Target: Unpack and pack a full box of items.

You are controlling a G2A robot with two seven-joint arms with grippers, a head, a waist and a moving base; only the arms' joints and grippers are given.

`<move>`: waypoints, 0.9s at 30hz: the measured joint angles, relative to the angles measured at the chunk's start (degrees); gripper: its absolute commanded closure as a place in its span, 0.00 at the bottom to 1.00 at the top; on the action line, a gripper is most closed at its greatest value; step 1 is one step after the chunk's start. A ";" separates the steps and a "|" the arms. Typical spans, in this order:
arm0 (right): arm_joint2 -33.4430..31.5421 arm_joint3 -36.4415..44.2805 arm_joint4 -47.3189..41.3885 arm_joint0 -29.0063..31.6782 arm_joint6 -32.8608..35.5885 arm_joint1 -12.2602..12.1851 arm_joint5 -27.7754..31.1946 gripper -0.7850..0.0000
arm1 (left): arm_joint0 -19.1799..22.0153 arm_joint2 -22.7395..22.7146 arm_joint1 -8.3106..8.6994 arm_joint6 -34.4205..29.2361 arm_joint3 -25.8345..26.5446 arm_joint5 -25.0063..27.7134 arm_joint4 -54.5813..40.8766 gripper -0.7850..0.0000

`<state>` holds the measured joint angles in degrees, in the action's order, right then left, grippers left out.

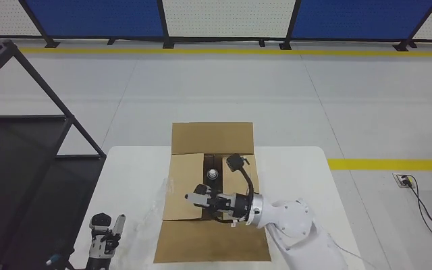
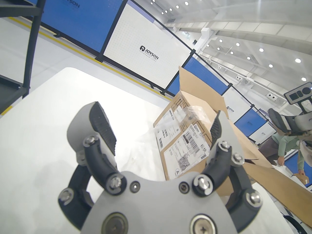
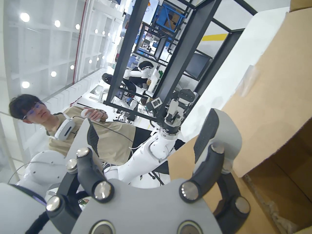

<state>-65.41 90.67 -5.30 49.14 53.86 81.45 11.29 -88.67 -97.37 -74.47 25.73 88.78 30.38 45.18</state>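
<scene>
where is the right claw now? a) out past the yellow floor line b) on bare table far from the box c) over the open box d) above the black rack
c: in the top view the right claw hangs over the open box, its fingers spread and empty.

Robot test hall, blue-and-white partition panels (image 1: 229, 17), yellow floor tape (image 1: 378, 164), black racks (image 1: 34, 175)

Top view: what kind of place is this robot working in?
Likely a robot lab or factory hall: blue and white partition panels, yellow floor lines, and a black metal rack beside the white table.
</scene>
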 measured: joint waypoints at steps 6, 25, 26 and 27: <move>-7.38 8.02 -3.14 6.06 16.87 -2.80 -3.37 0.00 | -0.50 -0.82 0.12 -0.11 1.39 2.79 -1.91 0.00; -15.26 11.25 -1.38 9.82 19.51 -4.69 -7.26 0.00 | 0.10 -1.79 0.24 -3.08 1.86 1.44 -4.62 0.00; -17.37 11.82 -2.55 10.87 20.54 -5.07 -7.40 0.00 | 0.16 -2.06 0.26 -3.07 1.70 1.59 -5.06 0.00; -20.34 12.58 -3.88 12.43 22.11 -5.60 -7.79 0.00 | 0.25 -2.39 0.29 -3.14 1.46 1.91 -5.77 0.00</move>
<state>-85.75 103.25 -9.18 61.57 75.97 75.85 3.50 -88.42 -99.76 -74.18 22.58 90.24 32.29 39.41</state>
